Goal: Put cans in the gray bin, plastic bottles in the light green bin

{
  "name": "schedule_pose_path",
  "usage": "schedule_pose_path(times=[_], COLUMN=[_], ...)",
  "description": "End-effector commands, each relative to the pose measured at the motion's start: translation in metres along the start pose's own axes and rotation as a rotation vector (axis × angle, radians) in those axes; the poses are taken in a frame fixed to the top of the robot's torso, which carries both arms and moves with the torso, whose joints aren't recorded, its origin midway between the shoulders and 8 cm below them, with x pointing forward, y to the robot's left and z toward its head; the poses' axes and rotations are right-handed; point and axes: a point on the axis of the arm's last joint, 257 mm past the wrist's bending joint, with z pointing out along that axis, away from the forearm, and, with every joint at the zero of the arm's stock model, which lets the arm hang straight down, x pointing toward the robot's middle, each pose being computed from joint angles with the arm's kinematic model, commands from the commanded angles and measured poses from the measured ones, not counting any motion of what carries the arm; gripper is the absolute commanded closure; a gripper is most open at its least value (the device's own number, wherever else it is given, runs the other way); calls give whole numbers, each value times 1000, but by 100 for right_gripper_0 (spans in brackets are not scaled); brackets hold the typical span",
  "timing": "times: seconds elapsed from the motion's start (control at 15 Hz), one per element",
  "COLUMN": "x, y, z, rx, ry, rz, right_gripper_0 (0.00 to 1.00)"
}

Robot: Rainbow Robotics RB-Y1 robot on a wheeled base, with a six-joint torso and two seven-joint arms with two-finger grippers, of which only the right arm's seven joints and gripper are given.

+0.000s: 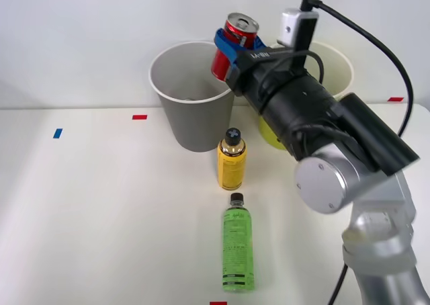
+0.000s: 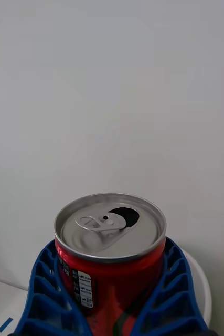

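Blue ribbed fingers [image 2: 49, 294]: pressed against both sides of the red can [image 1: 233, 46], gripping it at mid-body.
Right gripper [image 1: 232, 53]: clamped on the can, held above the right part of the gray bin's rim.
Can attitude: tilted slightly, silver top [image 2: 110, 226] up, pull-tab opening visible.
Arm pose: extended from the front view's right, reaching forward and up over the table [image 1: 101, 218]; black forearm crossing in front of the light green bin [image 1: 336, 66].
Gray bin [image 1: 191, 100]: upright at the table's far side, white rim, pale inside; contents not discernible.
Light green bin: upright just right of the gray bin, largely hidden behind the arm.
Green bottle [image 1: 238, 250]: lying on the table, black cap toward the bins.
Yellow bottle [image 1: 231, 160]: standing upright between the green bottle and the gray bin.
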Motion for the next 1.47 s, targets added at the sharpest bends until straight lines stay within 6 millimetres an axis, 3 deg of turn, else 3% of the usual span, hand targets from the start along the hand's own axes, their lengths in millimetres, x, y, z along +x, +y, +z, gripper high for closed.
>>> schedule_pose_path(times=[0.07, 0.2, 0.53, 0.87, 0.93, 1.07, 1.47], x=[-4, 8, 42, 49, 52, 52, 49], y=[7, 9, 14, 9, 7, 6, 3], z=[48, 68, 93, 117, 119, 118, 109], rx=[-45, -64, -89, -75, -72, -71, -69], ry=[0, 35, 122, 117, 123, 124, 106], rz=[-33, -74, -143, -146, -149, -147, -162], right_gripper_0=[94, 94, 94, 92, 73, 0, 0])
